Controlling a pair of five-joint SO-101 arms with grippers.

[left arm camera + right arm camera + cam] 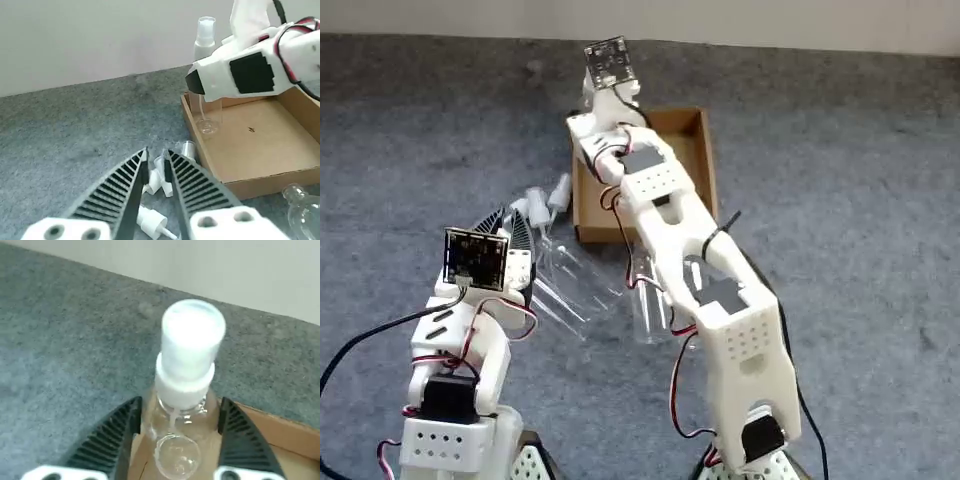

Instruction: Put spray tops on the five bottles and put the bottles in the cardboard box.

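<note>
Right gripper [180, 405] is opening around a capped bottle [205, 45], upright, base inside the box [260, 140] at its far-left corner. Left gripper [157, 155] is slightly parted and empty, over loose spray tops [545, 205] just left of the box.

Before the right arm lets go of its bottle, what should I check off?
1. Is the spray top seated on the bottle: ok.
2. Is the right gripper closed around that bottle: no, it is opening.
3. Bottle upright, base inside the cardboard box: ok.
4. Base touching the box floor: cannot tell.
5. Is the left gripper outside the box, above the loose spray tops: ok.
</note>
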